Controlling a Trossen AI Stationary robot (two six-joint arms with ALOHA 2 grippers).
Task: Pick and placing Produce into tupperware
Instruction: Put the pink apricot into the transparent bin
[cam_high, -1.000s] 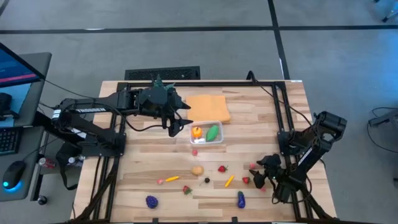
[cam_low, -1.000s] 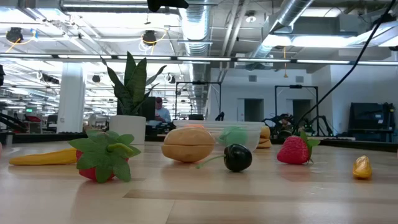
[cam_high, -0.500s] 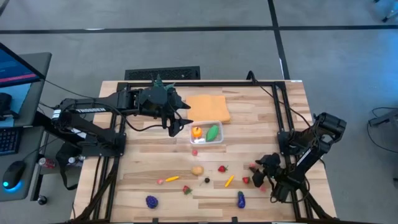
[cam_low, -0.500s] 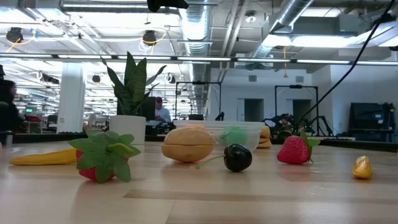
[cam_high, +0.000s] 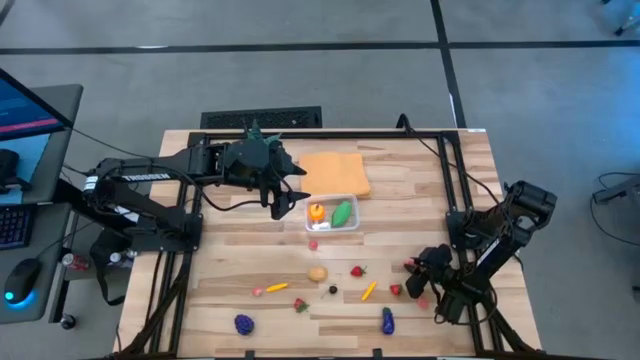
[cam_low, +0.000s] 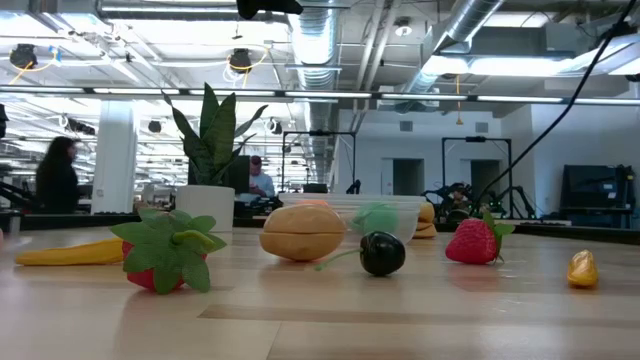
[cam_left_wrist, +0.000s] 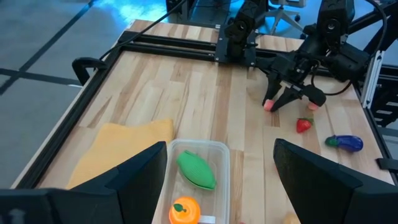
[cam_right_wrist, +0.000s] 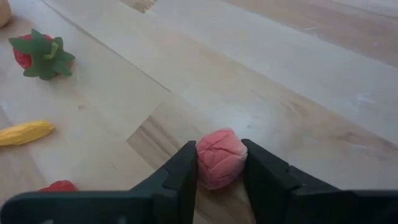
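Note:
My right gripper (cam_high: 412, 271) is low over the near right of the table, shut on a small pink fruit (cam_right_wrist: 221, 158). The tupperware (cam_high: 332, 213) stands near the table's middle on the wood, with an orange piece (cam_high: 316, 212) and a green piece (cam_high: 342, 212) inside. My left gripper (cam_high: 281, 200) hangs open just left of it, touching nothing. More produce lies on the near half: a tan piece (cam_high: 317, 273), a strawberry (cam_high: 357, 271), a leafy red one (cam_high: 300, 305), a purple one (cam_high: 244, 323) and an eggplant (cam_high: 387, 320). My right gripper pinches the pink fruit between its two fingers, one finger (cam_right_wrist: 183, 171) on each of two opposite sides (cam_right_wrist: 205, 163). The fingers slant down from the table's right side. The fruit's underside rests on the wood.
An orange cloth (cam_high: 335, 172) lies flat just beyond the tupperware. A potted plant (cam_high: 255, 135) stands at the far edge behind my left arm. A red strawberry (cam_high: 396, 290) and another pink piece (cam_high: 420, 300) lie close to my right gripper. Black frame rails (cam_high: 455, 200) border the table.
My right gripper has shut on the pink fruit, which has stayed where it was on the wood. My left gripper has kept still.

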